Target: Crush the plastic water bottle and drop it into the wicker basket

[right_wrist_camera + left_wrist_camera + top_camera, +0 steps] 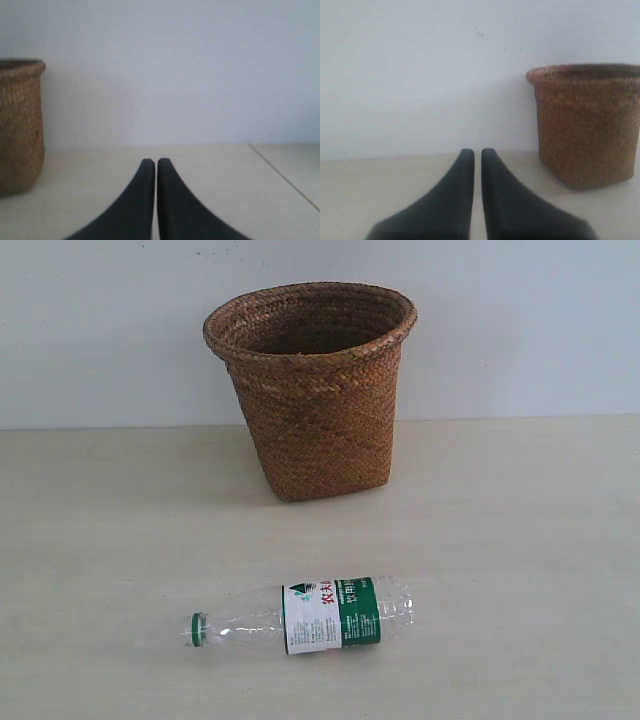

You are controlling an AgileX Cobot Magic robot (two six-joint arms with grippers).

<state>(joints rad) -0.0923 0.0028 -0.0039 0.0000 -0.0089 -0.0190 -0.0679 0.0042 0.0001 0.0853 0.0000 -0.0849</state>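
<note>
The plastic water bottle (305, 616) lies on its side near the table's front, green cap (197, 629) pointing left, uncrushed, label facing up. The wicker basket (312, 390) stands upright behind it near the wall. Neither arm shows in the exterior view. In the left wrist view my left gripper (477, 152) is shut and holds nothing, with the wicker basket (587, 125) ahead and to one side. In the right wrist view my right gripper (155, 162) is shut and holds nothing, and the wicker basket (20, 125) stands at the frame's edge. The bottle is out of both wrist views.
A pale beige table (520, 540) carries both things, and a plain white wall (100, 330) rises behind it. A thin seam in the tabletop (285, 175) runs diagonally in the right wrist view.
</note>
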